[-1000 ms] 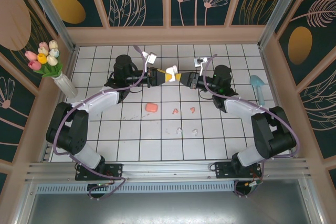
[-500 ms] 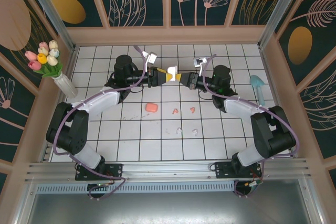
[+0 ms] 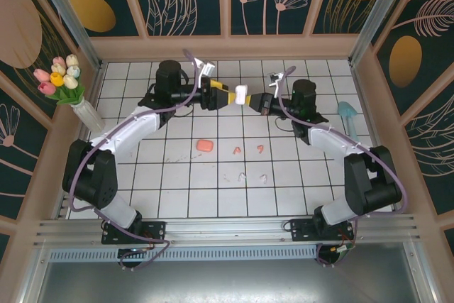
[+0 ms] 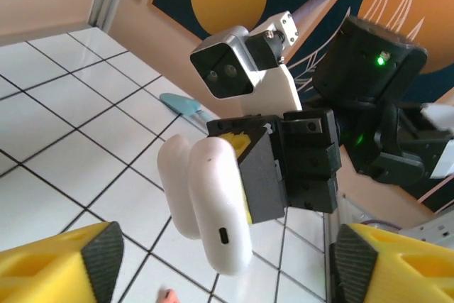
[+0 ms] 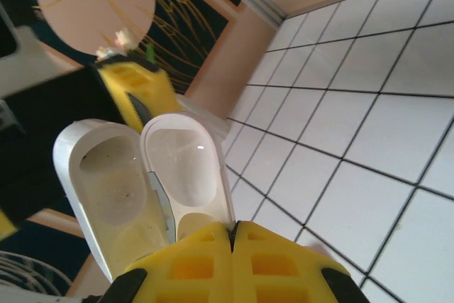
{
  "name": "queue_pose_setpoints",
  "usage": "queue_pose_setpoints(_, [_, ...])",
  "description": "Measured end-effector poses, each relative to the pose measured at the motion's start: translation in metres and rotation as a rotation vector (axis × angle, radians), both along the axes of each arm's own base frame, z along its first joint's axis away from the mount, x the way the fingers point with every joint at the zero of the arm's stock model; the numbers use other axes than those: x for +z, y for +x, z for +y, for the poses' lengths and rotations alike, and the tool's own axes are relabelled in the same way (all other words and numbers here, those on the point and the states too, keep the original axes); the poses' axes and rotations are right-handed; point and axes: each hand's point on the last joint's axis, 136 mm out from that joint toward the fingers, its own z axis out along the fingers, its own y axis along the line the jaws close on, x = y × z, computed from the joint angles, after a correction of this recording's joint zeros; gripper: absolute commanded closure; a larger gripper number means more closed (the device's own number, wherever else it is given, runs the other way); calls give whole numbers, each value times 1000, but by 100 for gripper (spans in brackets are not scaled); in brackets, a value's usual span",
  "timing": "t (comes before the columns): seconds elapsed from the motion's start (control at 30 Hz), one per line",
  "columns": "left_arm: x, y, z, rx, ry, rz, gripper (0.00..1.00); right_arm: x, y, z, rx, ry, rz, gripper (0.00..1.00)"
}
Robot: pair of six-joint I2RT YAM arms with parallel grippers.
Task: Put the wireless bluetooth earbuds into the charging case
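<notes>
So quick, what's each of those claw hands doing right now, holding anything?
Left gripper: open, holding nothing.
Right gripper: closed on the charging case.

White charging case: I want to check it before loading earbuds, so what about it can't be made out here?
- Right wrist view: the white charging case has its lower end hidden behind the right gripper's yellow fingers.
- Left wrist view: its outer shell faces the camera, so the inside is hidden.
- Top view: it is too small to show any detail.

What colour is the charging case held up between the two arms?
White; the case shows best in the left wrist view.
</notes>
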Motion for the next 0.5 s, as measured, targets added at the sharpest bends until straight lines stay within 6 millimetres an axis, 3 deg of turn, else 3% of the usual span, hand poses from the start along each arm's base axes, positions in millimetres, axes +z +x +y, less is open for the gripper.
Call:
queue_pose_setpoints(0.23, [13,30,8,-3,92,-50,10,5,16,-7,2,-233,-120,100])
queue_pose_setpoints(0.33, [2,38,6,-25,143,-33,10,-10,19,-10,24,-328,-126,100])
queue_pose_setpoints(0.5, [-28,42,4,-68,228,33,12,-52,14,-14,85,-441,-58,100])
